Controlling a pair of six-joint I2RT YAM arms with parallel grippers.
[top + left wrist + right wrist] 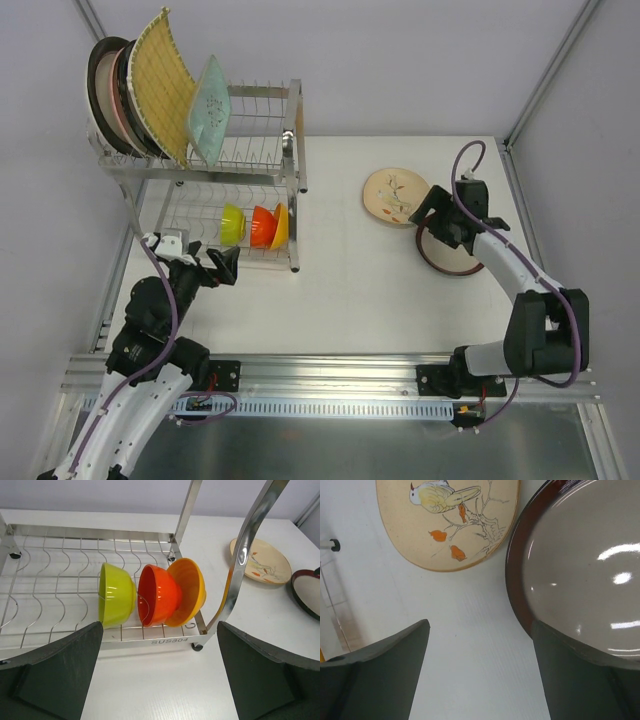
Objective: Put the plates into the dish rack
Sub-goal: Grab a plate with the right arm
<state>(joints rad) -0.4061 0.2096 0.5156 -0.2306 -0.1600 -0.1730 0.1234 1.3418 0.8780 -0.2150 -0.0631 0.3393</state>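
The dish rack [297, 130] stands at the back left. Its upper tier holds a dark-rimmed plate [103, 85], a yellow woven square [160, 85] and a pale teal dish [210, 105], all on edge. A beige floral plate [395, 195] [450, 525] and a red-rimmed plate [450, 262] [585, 565] lie flat on the table at the right. My right gripper [430, 228] [480, 625] is open low over the red-rimmed plate's left edge, one finger above its rim, the other above bare table. My left gripper [226, 267] [160, 630] is open and empty in front of the rack's lower tier.
A green bowl [116, 600], an orange bowl [157, 595] and a yellow bowl [192, 587] stand on edge in the rack's lower tier. The rack's front post [240, 565] rises just ahead of the left gripper. Frame posts stand at the table's back corners.
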